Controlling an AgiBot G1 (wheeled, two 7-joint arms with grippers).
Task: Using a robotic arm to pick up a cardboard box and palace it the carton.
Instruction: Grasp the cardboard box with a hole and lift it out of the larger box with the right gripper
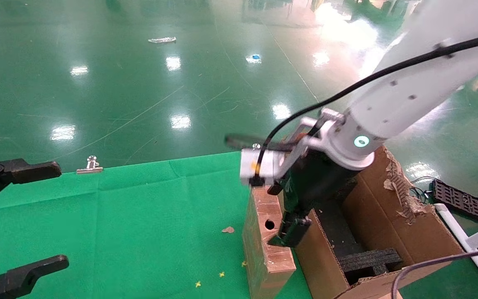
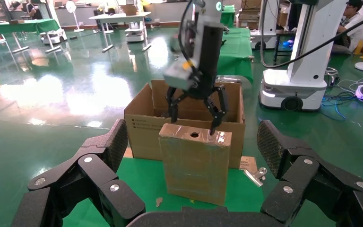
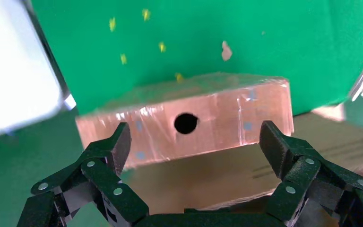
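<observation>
Black fingers [image 2: 99, 179] of the left gripper [image 1: 31, 216] fill the foreground of the left wrist view, its jaws spread wide and holding nothing, parked at the left edge of the green tabletop [image 1: 139, 216]. Beyond them that view shows what the head view half hides: the right gripper [image 2: 196, 111] hanging with its jaws wide over the top of the cardboard box [image 2: 196, 163], one fingertip touching or just above the top face by the round hole [image 2: 194, 135]. One such box stands upright on the tabletop, long axis vertical, holed face up, pressed against the near wall of the single carton [image 1: 388, 224]. Only the head view looks into the carton, showing black foam [image 1: 367, 259] inside and one torn flap [image 1: 401, 195]. From the right wrist view, the holed face lies between the open fingers [image 3: 113, 146]. Two metal clips sit at the cloth's far edge.
</observation>
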